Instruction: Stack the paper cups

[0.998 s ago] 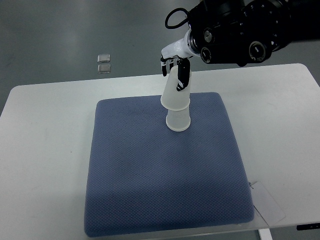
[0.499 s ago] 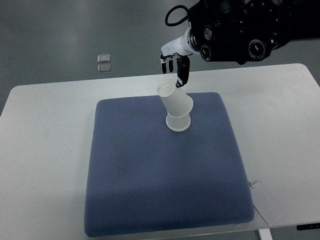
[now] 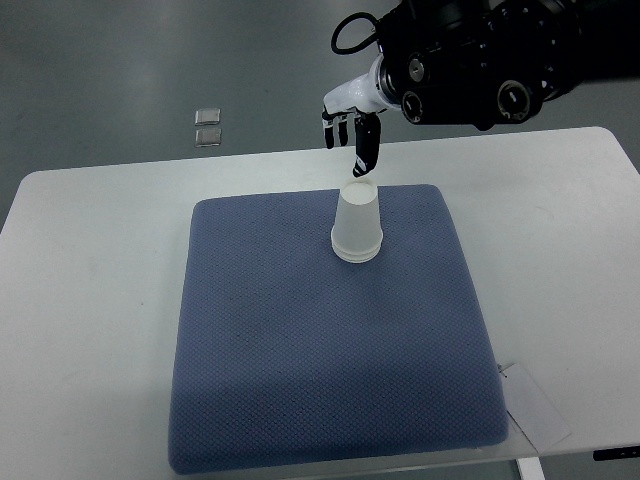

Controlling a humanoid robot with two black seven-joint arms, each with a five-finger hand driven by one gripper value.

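Observation:
Two white paper cups (image 3: 357,225) stand upside down, one nested over the other, on the blue mat (image 3: 320,360) near its far edge. My right hand (image 3: 350,135) hangs just above and behind the stack, apart from it, with its fingers spread and holding nothing. Its black arm comes in from the upper right. The left arm is out of view.
The mat lies on a white table (image 3: 90,280). A white paper tag (image 3: 535,405) lies at the mat's near right corner. Two small clear squares (image 3: 208,127) sit on the grey floor beyond the table's far edge.
The upper cup, tilted and held a second ago, has been let go and has settled straight down over the lower cup. My right hand has stayed in place.

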